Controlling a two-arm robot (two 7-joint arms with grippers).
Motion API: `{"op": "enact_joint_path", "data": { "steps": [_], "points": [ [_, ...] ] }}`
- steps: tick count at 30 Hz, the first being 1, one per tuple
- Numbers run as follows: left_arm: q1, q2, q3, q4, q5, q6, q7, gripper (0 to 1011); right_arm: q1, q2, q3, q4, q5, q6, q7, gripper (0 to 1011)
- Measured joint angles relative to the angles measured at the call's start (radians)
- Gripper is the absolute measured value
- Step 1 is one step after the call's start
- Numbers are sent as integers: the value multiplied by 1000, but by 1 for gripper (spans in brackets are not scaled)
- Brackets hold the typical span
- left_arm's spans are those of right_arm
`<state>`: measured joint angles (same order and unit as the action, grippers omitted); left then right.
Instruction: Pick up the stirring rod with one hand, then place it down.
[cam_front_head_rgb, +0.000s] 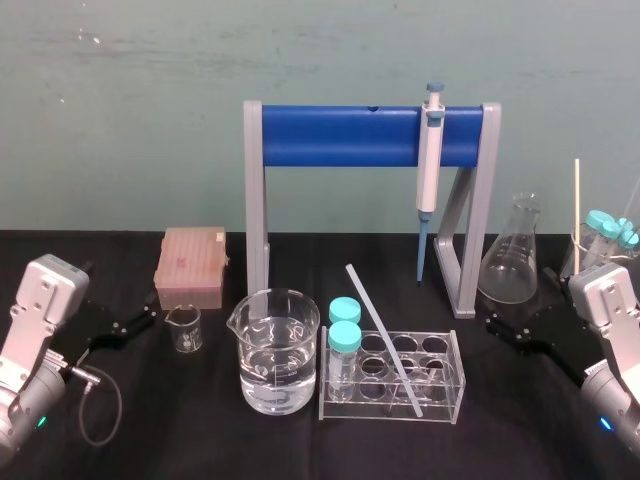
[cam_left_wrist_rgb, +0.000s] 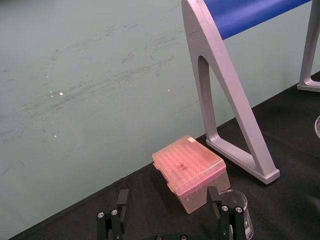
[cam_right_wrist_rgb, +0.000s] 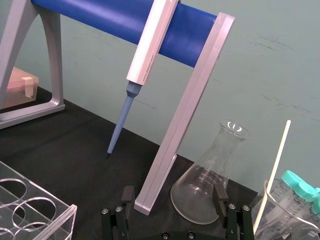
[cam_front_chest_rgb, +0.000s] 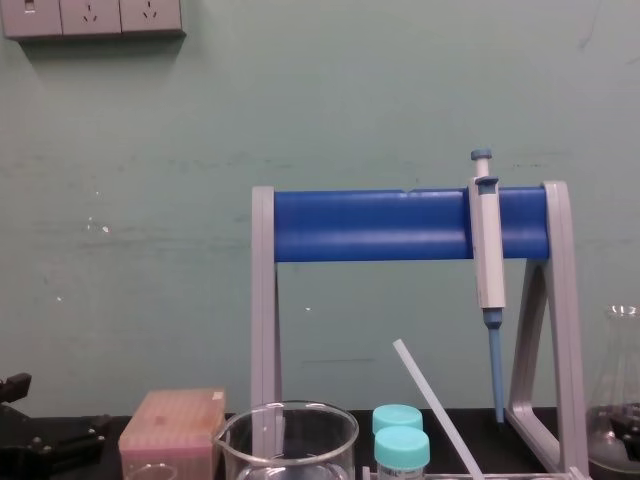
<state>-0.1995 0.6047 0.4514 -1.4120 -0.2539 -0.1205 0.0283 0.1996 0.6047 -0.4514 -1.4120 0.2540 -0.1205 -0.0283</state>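
Stirring rod (cam_front_head_rgb: 385, 340) is not held. It leans in the clear test-tube rack (cam_front_head_rgb: 452, 372) at the middle of the tabletop (cam_front_head_rgb: 300, 450), near the front edge. Its lower end sits in a front right well and its upper end tilts toward the back left, above the rack.

Left gripper (cam_left_wrist_rgb: 167, 197) is open, jaws wide apart, holding nothing. It is low over the left edge of the tabletop, pointing at the pink tip box (cam_front_head_rgb: 190, 265) and the small beaker (cam_front_head_rgb: 185, 328). Well apart from the rod.

Right gripper (cam_right_wrist_rgb: 172, 194) is also open and empty. It is near the right edge of the tabletop, facing the conical flask (cam_front_head_rgb: 512, 255) and the right leg of the pipette stand (cam_front_head_rgb: 345, 138). Not touching the rod either.

The large beaker (cam_front_head_rgb: 275, 350) with water stands just left of the rack. Two teal-capped tubes (cam_front_head_rgb: 343, 338) stand in the rack's left wells. The pipette (cam_front_head_rgb: 430, 170) hangs from the stand's blue bar, tip down, behind the rack. At the right edge, a glass beaker (cam_front_head_rgb: 590, 250) holds capped tubes and a thin cream stick (cam_front_head_rgb: 577, 205).
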Motion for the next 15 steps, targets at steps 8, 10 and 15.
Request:
{"op": "enact_joint_path", "data": {
  "steps": [8, 10, 15],
  "points": [
    [0, 0, 0, 0, 0, 0, 0, 1000, 0, 0, 0, 0, 0, 0, 0, 1003],
    [0, 0, 0, 0, 0, 0, 0, 1000, 0, 0, 0, 0, 0, 0, 0, 1003],
    [0, 0, 0, 0, 0, 0, 0, 1000, 0, 0, 0, 0, 0, 0, 0, 1003]
  ]
}}
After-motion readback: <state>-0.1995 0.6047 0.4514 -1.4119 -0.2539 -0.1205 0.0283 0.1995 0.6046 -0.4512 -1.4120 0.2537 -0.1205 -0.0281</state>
